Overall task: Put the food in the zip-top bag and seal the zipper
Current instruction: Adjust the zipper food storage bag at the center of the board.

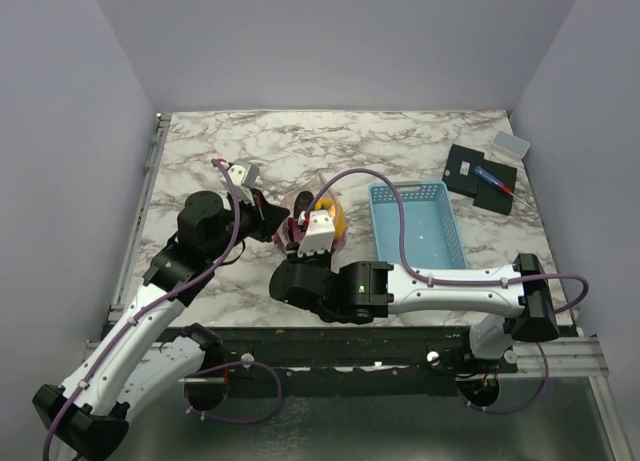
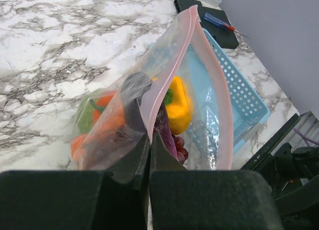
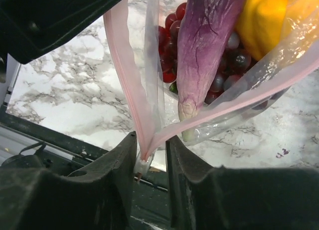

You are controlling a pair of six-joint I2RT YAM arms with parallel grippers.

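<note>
Food bagged, I judge: yellow toy pepper (image 2: 180,108), purple toy eggplant (image 3: 204,50) inside clear crinkly zip-top bag (image 2: 109,115). Its pinkish-red zipper strip (image 2: 220,105) gapes unsealed; left jaws clamp it at nine o'clock, right jaws are closing on it at six.

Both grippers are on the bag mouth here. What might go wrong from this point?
1. The zipper gapes wide between its two strips, and the eggplant lies close to the corner the right gripper is closing on. It may get caught in the seal.
2. The right gripper is closing on only the very end of the strip, while the left gripper pinches the opposite edge. If they pull apart, the zip-top bag might slip free.
</note>
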